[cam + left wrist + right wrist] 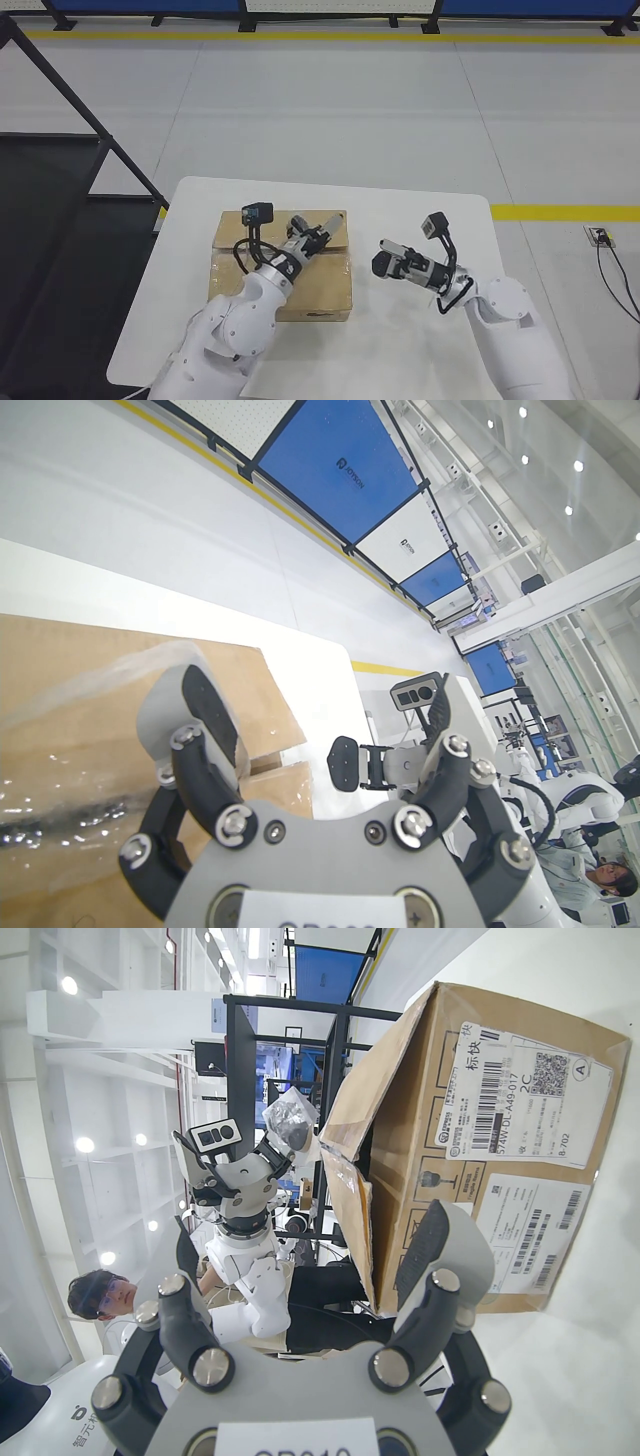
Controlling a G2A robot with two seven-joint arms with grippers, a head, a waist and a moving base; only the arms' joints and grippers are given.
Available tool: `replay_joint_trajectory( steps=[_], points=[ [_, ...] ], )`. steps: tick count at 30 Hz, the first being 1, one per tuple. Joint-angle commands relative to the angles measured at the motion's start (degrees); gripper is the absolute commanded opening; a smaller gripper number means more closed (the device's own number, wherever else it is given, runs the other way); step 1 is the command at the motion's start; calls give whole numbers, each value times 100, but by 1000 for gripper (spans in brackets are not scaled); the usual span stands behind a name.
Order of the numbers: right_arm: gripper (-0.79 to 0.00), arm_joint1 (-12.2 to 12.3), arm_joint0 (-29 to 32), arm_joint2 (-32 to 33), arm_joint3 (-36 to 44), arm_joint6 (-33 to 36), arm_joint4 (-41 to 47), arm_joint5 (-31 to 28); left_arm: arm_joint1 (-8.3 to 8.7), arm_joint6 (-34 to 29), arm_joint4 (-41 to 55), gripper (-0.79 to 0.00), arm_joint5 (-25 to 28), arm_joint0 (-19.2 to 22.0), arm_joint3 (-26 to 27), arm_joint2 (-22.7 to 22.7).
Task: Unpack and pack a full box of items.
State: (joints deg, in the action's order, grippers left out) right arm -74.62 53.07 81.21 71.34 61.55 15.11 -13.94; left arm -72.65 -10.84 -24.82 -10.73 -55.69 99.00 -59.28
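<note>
We see a brown cardboard box (330, 288), flaps open, on a white table (420, 215). The left gripper (317, 680) hovers over it, fingers (207, 710) spread, with loose clear tape against one finger. The right gripper (380, 258) hangs beside the box, fingers likewise apart.

box (285, 280): brown cardboard, labelled side, upright on table (420, 330) | one top flap ajar | clear tape (100, 672) lifted at my left gripper (325, 700)

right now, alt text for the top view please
A cardboard box sits on a white table, the left gripper above its top. The right gripper is beside the box, open, pointing toward it.
</note>
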Motion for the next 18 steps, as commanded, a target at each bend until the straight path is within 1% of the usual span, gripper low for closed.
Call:
replay_joint_trajectory(
  steps=[1, 10, 18],
  points=[
    [0, 15, 25, 12, 2, 0, 32, -24, -25, 13, -24, 0, -5, 31, -52, 67],
    [0, 81, 71, 34, -76, -4, 161, -119, -152, 62, -170, 0, -41, 179, -294, 363],
    [0, 138, 66, 49, -212, 35, 280, -204, -260, 64, -252, 0, -65, 318, -489, 528]
  ],
)
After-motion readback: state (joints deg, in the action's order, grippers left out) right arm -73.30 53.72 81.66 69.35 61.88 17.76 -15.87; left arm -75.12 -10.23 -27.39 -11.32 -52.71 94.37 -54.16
